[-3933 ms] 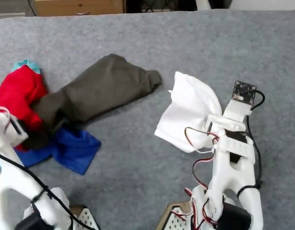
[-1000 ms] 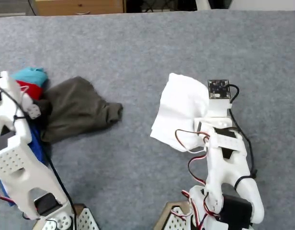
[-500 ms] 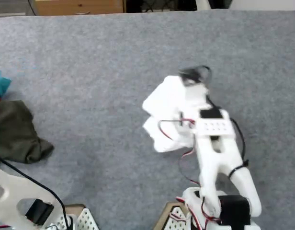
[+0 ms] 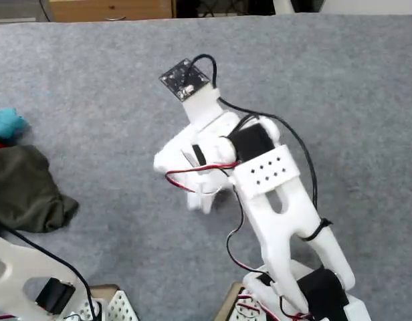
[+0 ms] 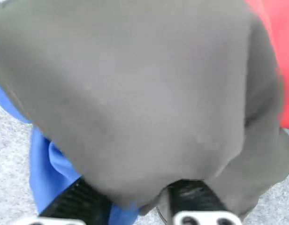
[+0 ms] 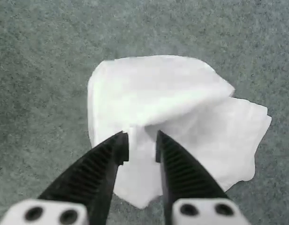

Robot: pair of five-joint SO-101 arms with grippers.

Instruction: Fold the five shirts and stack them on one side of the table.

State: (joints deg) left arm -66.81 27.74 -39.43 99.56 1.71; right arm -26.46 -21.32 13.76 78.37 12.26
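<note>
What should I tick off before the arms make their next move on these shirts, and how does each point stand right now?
1. Right gripper holds the white shirt: ok, its fingers pinch a fold.
2. White shirt folded flat: not ok, it is bunched in uneven layers.
3. Left gripper holds the olive shirt: ok, cloth sits between its fingers.
4. Olive shirt free of the others: not ok, it overlaps the blue shirt and the red shirt.
5. All five shirts accounted for: ok, counting the teal shirt.
6. Stack begun: not ok, every shirt in view is crumpled.
</note>
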